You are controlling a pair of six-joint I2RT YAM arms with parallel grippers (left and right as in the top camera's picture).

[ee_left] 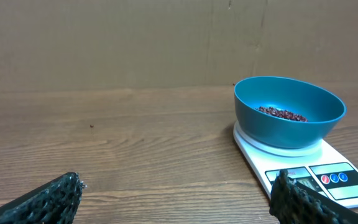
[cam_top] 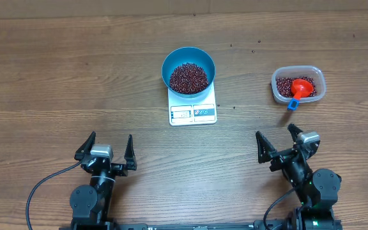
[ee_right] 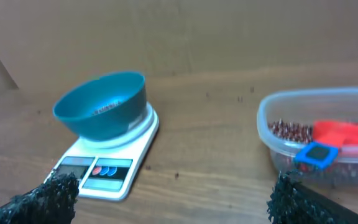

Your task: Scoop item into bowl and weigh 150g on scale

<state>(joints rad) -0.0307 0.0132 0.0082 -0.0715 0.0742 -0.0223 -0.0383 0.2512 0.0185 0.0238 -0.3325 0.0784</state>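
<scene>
The blue bowl (cam_top: 188,71) stands on the white scale (cam_top: 193,112) at mid-table, with dark red-brown beans (cam_top: 188,78) heaped inside. The bowl (ee_left: 289,110) and scale (ee_left: 321,178) show at the right of the left wrist view; in the right wrist view the bowl (ee_right: 102,104) and scale (ee_right: 107,165) lie left. More beans (cam_top: 287,85) fill a clear tub. My left gripper (cam_top: 105,149) and right gripper (cam_top: 277,141) rest near the front edge, both open and empty, well short of the scale.
The clear plastic tub (cam_top: 298,85) sits at the right, holding beans and a red scoop (cam_top: 302,88) with a blue handle end (cam_top: 292,104). In the right wrist view the tub (ee_right: 321,134) is close ahead at right. A few stray beans (ee_right: 176,175) dot the wood.
</scene>
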